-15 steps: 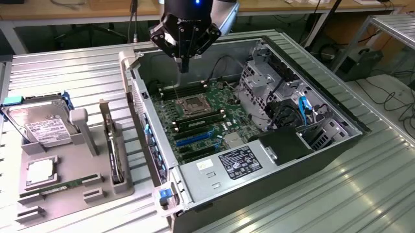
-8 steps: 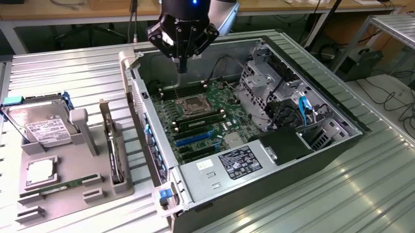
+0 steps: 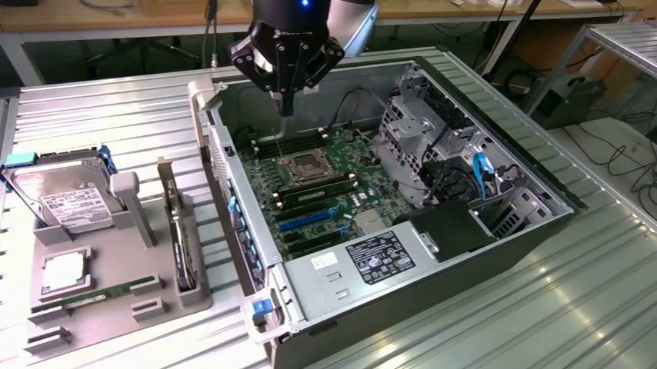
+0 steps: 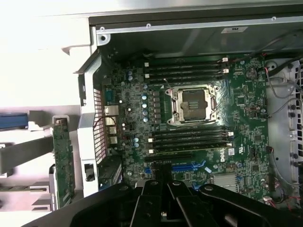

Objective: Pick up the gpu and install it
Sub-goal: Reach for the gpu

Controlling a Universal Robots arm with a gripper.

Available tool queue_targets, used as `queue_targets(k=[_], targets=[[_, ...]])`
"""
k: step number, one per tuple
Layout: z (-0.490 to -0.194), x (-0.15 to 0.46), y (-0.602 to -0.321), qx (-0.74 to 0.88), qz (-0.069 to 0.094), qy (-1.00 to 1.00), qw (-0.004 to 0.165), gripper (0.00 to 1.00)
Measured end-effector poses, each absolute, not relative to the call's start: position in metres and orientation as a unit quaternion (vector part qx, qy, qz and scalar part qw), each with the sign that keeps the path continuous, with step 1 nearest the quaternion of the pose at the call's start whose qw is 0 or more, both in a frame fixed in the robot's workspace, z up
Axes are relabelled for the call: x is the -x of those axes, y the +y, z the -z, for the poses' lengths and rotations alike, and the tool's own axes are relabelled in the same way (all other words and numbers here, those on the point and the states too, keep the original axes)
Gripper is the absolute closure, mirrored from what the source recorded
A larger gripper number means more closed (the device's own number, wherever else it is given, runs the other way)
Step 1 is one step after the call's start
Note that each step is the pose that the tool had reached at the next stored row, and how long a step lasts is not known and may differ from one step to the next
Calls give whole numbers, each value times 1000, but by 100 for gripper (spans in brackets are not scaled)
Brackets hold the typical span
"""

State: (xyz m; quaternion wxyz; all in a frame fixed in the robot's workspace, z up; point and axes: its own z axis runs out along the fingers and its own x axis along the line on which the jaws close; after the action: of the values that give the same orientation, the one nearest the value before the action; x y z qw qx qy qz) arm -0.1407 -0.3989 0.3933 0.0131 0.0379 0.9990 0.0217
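Observation:
The gpu [image 3: 181,240] stands on edge in a slot of the grey holder [image 3: 113,307] at the exterior view's left, beside the open computer case [image 3: 482,115]. In the wrist view the gpu [image 4: 63,161] shows as a thin green board just outside the case's rear wall. My gripper [image 3: 286,108] hangs above the far end of the motherboard [image 3: 339,154], near the empty processor socket [image 3: 305,166]. Its fingers [image 4: 152,198] are shut together with nothing between them. Blue expansion slots [image 3: 308,221] lie on the board toward the case's near end.
The holder also carries a silver hard drive [image 3: 64,201], a square chip [image 3: 64,273] and a long green memory stick [image 3: 98,296]. Inside the case are a drive cage [image 3: 416,127], cables [image 3: 478,173] and a grey power supply [image 3: 385,257]. Everything rests on a ribbed metal table [image 3: 575,292].

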Motion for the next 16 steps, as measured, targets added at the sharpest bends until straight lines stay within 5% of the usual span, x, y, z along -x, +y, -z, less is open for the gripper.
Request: queue_targets(k=[16], targets=[[-393, 146, -399, -38, -22, 999, 13, 89]])
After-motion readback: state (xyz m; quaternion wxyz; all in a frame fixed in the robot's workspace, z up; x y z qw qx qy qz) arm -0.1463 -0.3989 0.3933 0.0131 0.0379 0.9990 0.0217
